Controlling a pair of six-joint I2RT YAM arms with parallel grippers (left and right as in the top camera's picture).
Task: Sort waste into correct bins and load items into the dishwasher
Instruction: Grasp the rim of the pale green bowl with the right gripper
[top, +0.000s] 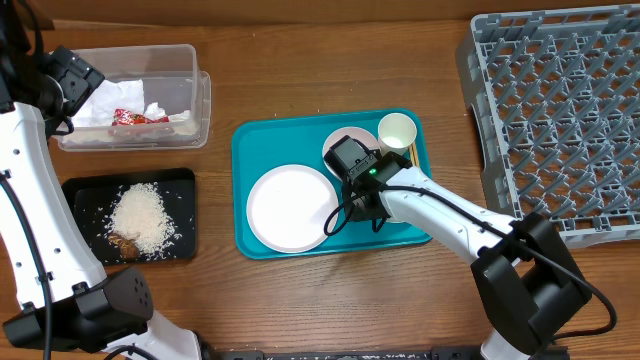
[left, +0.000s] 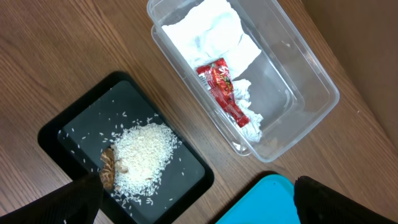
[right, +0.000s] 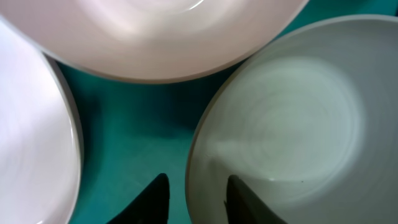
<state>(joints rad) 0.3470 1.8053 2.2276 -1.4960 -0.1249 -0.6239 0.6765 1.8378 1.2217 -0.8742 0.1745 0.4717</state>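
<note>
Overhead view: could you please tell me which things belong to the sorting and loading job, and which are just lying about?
Job: clear plastic tub, white paper napkins, red wrapper, black rectangular tray, rice, brown scraps, white round plate, pale bowl, white cup, wooden chopsticks, grey plastic dish rack.
Lying about: teal serving tray, wooden table.

Plate (top: 290, 208), cup (top: 397, 131) on tray (top: 265, 145)

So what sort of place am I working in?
Probably a mock dish-clearing station rather than a real kitchen: a wooden table with a grey dish rack, a teal tray holding a plate, and a tub and black tray of sorted waste.
</note>
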